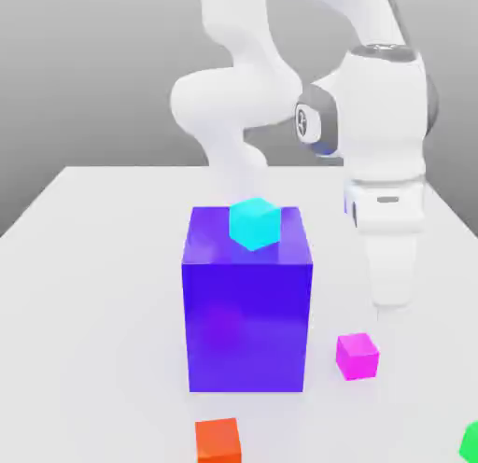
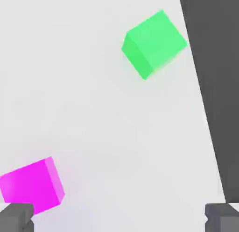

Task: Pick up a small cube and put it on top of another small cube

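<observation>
Hovering above tabletop [image 1: 103, 265] in ext. view, tool [image 1: 390, 302] pointing down, close over and slightly toward that view's right of the small magenta cube [image 1: 358, 355]; not touching it. Nothing lifted yet: magenta cube flat on tabletop, just beside the big blue-violet block [image 1: 247, 307] on ext. view's right. Cyan cube [image 1: 255, 222] sitting on top of that block. Orange-red cube [image 1: 218, 441] on tabletop in front of block, near bottom edge. Green cube [image 1: 470, 441] barely in at ext. view's right edge, well apart from the rest.

Switching to hand view: both fingertips [image 2: 16, 216] spread wide, tool [image 2: 120, 217] open, empty, bare tabletop [image 2: 93, 109] between them. Magenta cube [image 2: 32, 185] right by one fingertip, off-centre, not between the jaws. Green cube [image 2: 154, 43] further off, near tabletop edge.

Progress, as judged: approach stage only. No grasp, no lift, no stack. Left to do: centre tool over magenta cube, drop, close, lift, carry to another small cube, set on top, release. Target cube not evident from pics.
</observation>
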Motion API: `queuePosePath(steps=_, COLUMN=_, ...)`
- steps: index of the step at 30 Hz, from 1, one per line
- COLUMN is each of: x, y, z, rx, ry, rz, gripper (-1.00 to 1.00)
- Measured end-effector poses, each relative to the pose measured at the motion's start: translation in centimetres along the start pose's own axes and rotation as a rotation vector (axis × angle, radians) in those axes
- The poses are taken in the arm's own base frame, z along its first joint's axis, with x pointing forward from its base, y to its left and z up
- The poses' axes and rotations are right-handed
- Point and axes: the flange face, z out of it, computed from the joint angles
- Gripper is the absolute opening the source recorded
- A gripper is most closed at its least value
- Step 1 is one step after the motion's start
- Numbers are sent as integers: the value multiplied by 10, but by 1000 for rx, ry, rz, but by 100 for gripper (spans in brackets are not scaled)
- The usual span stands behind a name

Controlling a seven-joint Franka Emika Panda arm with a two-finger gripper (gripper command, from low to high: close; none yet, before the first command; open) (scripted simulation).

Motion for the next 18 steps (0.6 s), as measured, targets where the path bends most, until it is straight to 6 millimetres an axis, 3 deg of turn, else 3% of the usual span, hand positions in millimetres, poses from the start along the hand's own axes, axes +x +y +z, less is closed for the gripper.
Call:
queuePosePath(steps=2, x=-14, y=-20, z=28, rx=9, ry=-53, rz=-128, gripper=0)
queuePosePath(steps=9, x=-29, y=-22, z=97, rx=13, ry=-84, rz=-179, gripper=0)
queuePosePath(steps=10, x=-30, y=-24, z=103, rx=19, ry=-100, rz=-193, gripper=-100)
queuePosePath(steps=16, x=-32, y=-26, z=109, rx=26, ry=-113, rz=-198, gripper=-100)
queuePosePath(steps=18, x=-29, y=-23, z=100, rx=16, ry=-92, rz=-184, gripper=-100)
